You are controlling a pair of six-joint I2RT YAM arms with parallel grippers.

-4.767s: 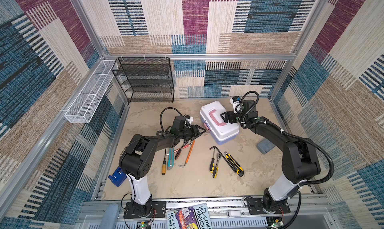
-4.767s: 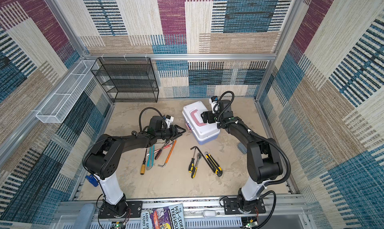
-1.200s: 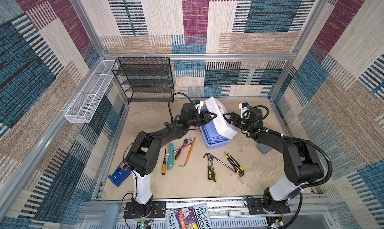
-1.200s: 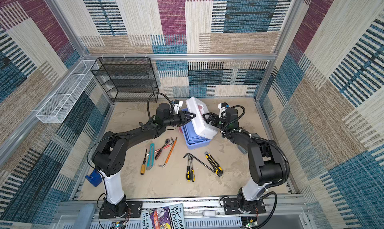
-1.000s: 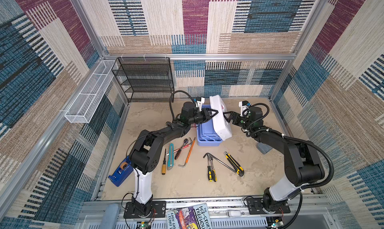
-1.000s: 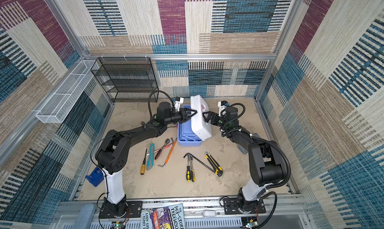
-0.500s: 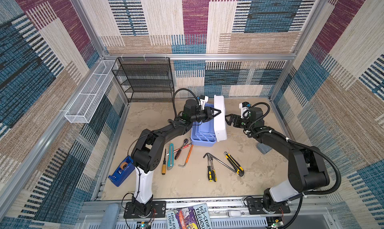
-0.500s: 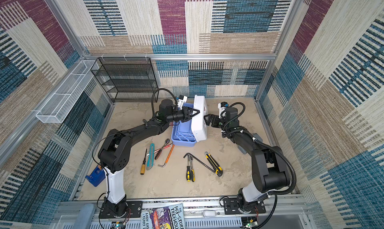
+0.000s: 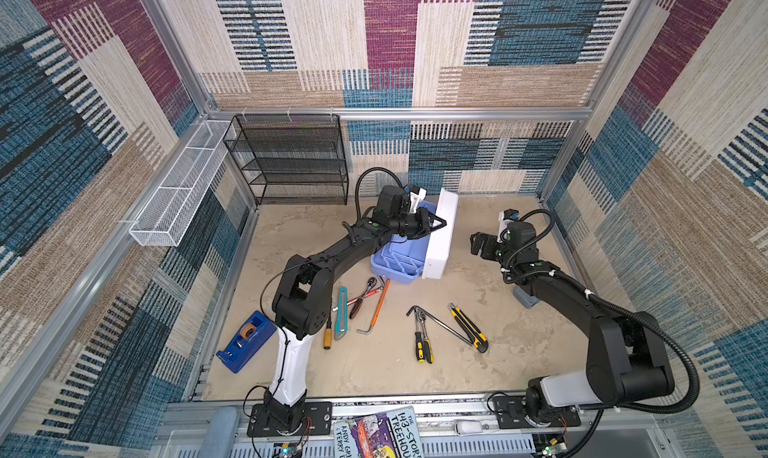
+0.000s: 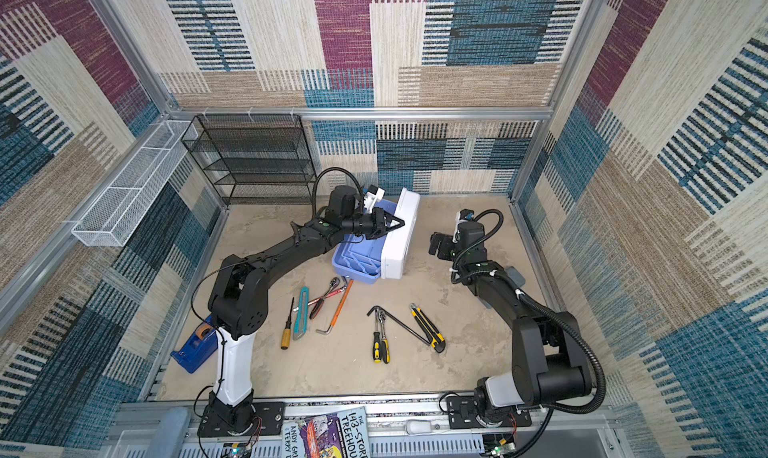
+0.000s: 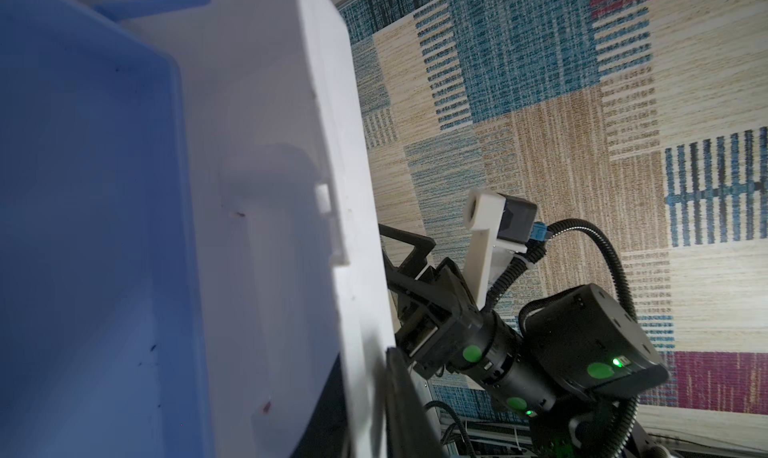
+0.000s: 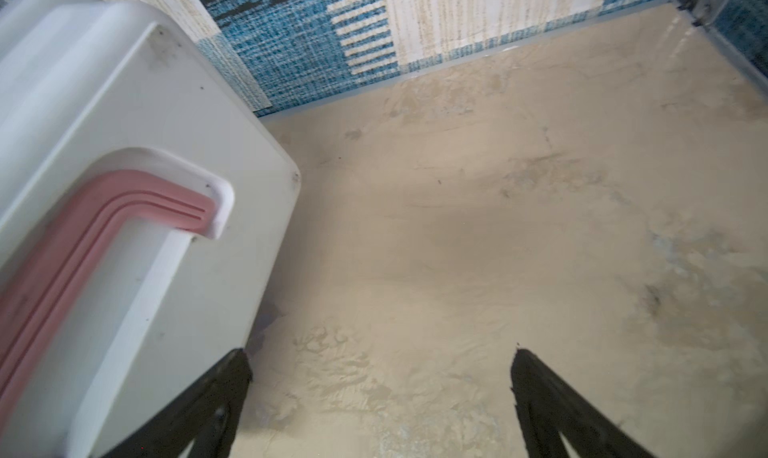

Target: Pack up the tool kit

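The tool kit's box stands open in both top views, its light-blue base [image 9: 399,258] on the floor and its white lid [image 9: 444,231] raised almost upright. My left gripper [image 9: 438,223] is shut on the lid's rim; the left wrist view shows that rim [image 11: 357,269] pinched between the dark fingers [image 11: 401,410]. My right gripper [image 9: 478,244] hangs open to the right of the lid, apart from it. In the right wrist view the lid's pink handle [image 12: 83,235] lies beside the open gripper [image 12: 380,393]. Screwdrivers [image 9: 423,341], utility knives [image 9: 467,327], a ratchet [image 9: 363,296] and hex keys [image 9: 376,308] lie loose on the floor in front of the box.
A black wire rack [image 9: 291,161] stands at the back left, with a white wire basket [image 9: 178,190] on the left wall. A blue tape dispenser [image 9: 245,341] sits front left. A grey block [image 9: 524,300] lies under my right arm, and a book [image 9: 378,433] at the front edge.
The lid has swung from a tilt to nearly upright, with my left gripper closing on its rim. My right gripper has drawn back to the right, away from the lid.
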